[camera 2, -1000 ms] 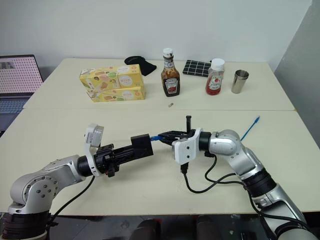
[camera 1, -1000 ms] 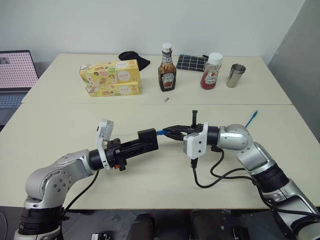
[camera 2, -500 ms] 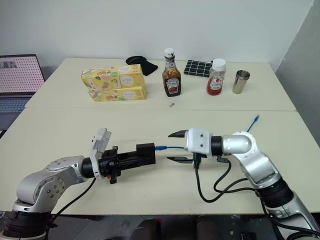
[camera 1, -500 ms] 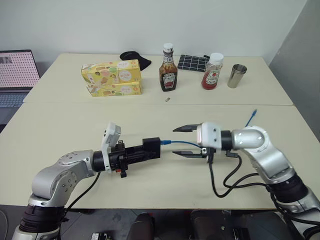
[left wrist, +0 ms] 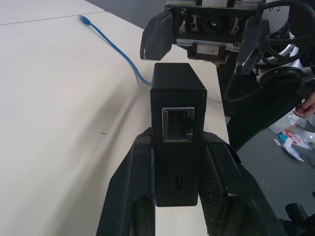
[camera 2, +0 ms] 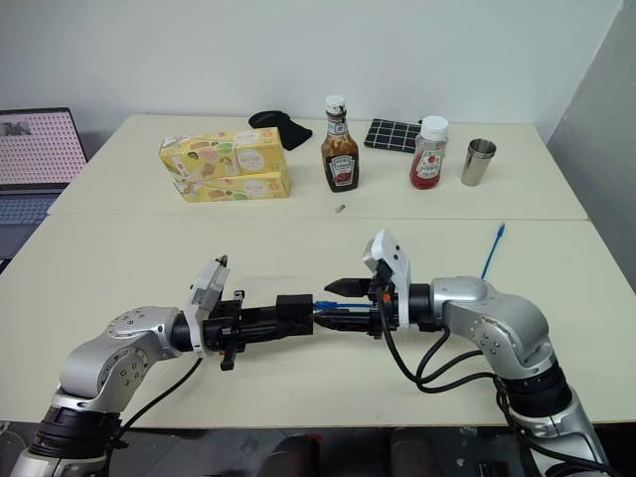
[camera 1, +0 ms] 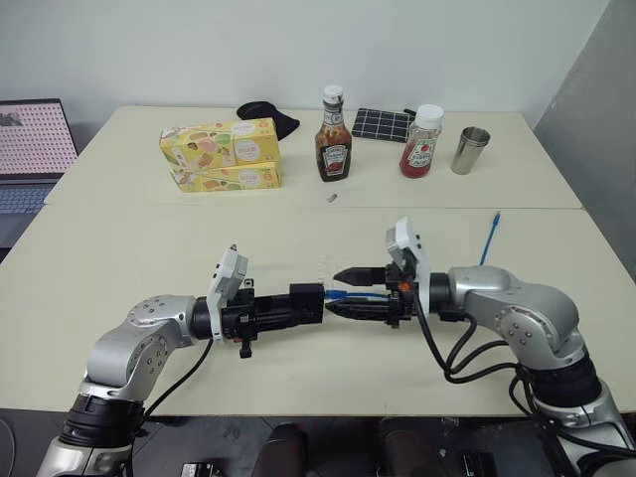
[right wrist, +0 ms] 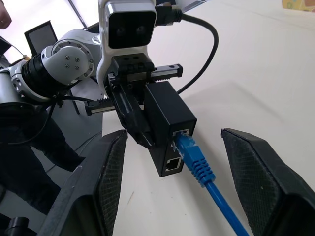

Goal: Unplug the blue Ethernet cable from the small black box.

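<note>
Holding the small black box (camera 1: 305, 303) above the near table (camera 1: 129, 248), the left gripper (camera 1: 298, 305) has its two fingers clamped on the box's flanks, as the left wrist view confirms: the box (left wrist: 177, 132) sits squeezed between the black pads, one empty port facing the camera. The blue Ethernet cable (right wrist: 206, 179) remains seated: in the right wrist view its blue boot and plug enter the upper port on the box's end face, while the port below it stands empty. From there the cord runs back under the right arm, and its free end (camera 1: 490, 237) rises over the table, well apart from the box. The right gripper (camera 1: 343, 290) points toward the box with its fingers spread wide, one finger (right wrist: 96, 182) on each side of the plug and neither touching it; it grasps nothing. Progress, as a judgement: the box is lifted and steadied, and the right gripper is aligned around the connector, but the unplugging itself is not yet done. What seems left is to close on the boot just beside the port, depress the latch if it locks, and draw the plug straight out while the left gripper resists. Bottles, a metal cup (camera 1: 467, 150) and yellow cartons (camera 1: 221, 154) stand on the far table, uninvolved.
</note>
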You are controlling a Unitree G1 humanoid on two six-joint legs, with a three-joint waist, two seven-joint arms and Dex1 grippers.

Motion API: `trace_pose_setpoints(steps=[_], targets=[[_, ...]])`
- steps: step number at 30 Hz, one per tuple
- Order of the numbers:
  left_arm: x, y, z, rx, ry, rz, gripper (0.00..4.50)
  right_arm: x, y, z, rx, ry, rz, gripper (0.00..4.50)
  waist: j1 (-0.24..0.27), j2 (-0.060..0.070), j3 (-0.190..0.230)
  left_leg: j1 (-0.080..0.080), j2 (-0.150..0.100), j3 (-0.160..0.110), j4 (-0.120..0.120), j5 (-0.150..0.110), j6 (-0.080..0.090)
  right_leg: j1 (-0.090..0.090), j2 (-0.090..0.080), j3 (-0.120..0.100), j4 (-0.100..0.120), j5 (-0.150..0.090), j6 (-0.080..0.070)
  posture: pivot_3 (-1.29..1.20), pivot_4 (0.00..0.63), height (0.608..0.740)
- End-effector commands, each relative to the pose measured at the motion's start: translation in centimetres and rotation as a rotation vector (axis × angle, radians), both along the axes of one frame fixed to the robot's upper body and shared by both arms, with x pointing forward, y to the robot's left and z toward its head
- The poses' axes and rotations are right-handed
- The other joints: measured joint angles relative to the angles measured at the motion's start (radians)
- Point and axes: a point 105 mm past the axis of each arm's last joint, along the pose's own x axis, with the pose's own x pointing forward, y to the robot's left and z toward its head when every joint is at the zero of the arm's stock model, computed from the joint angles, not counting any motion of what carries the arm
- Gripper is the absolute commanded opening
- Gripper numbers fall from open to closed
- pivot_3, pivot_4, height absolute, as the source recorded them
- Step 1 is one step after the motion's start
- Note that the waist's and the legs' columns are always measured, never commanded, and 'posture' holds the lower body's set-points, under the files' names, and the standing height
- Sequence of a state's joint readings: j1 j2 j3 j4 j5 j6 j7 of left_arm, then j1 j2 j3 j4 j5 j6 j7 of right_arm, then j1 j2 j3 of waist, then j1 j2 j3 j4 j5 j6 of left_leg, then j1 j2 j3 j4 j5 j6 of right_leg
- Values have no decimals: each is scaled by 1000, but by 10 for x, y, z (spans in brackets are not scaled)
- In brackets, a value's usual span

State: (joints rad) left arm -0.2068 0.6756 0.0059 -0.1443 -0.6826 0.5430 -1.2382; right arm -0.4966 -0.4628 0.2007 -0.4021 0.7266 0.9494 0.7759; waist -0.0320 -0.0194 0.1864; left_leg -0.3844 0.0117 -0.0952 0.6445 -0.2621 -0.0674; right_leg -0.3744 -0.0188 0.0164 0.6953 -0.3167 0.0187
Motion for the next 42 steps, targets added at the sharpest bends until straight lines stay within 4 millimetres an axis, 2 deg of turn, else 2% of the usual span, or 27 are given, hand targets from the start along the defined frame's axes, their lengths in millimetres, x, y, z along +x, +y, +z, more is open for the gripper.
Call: trace_pose_setpoints(steps=[1,13,16,21,28,42], targets=[[-2,-2,6,-5,-34,-23,781,-1,3,4,0,-24,19,3227,0,0,0,0,0,0,0,0,0,0,0,0,0,0,0,0,150,740],[-5,-2,5,-6,-33,-18,781,3,4,2,-24,-26,47,3227,0,0,0,0,0,0,0,0,0,0,0,0,0,0,0,0,150,740],[-5,-3,5,-7,-34,-17,781,3,3,1,-31,-25,56,2686,0,0,0,0,0,0,0,0,0,0,0,0,0,0,0,0,150,740],[-6,-4,4,-6,-34,-22,781,2,3,-1,-45,-32,66,1418,0,0,0,0,0,0,0,0,0,0,0,0,0,0,0,0,150,740],[-7,-5,6,-22,-35,-18,781,2,3,-2,-67,-54,88,77,0,0,0,0,0,0,0,0,0,0,0,0,0,0,0,0,150,740],[-9,-8,6,-24,-36,-38,781,4,-4,-3,-109,-67,128,29,0,0,0,0,0,0,0,0,0,0,0,0,0,0,0,0,150,740]])
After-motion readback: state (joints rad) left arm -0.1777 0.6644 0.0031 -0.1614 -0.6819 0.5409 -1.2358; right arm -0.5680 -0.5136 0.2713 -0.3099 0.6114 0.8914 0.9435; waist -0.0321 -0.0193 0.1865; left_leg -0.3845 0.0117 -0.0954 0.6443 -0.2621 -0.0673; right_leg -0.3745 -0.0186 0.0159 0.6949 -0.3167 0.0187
